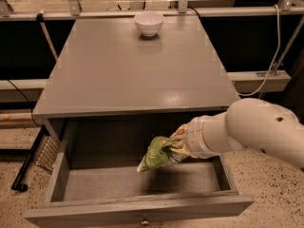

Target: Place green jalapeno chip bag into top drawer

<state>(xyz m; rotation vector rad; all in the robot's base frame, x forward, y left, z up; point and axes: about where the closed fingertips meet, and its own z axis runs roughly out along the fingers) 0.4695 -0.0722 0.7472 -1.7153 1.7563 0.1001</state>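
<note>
The green jalapeno chip bag hangs tilted inside the open top drawer, above its grey floor and a little right of the middle. My gripper reaches in from the right on a thick white arm and is shut on the bag's upper right end. The drawer is pulled out towards the camera. Its small metal knob shows at the bottom edge of the front panel.
A white bowl stands at the far middle of the grey table top. A metal rail and cables run behind the table. A black wire frame leans at the left of the drawer. Speckled floor lies around.
</note>
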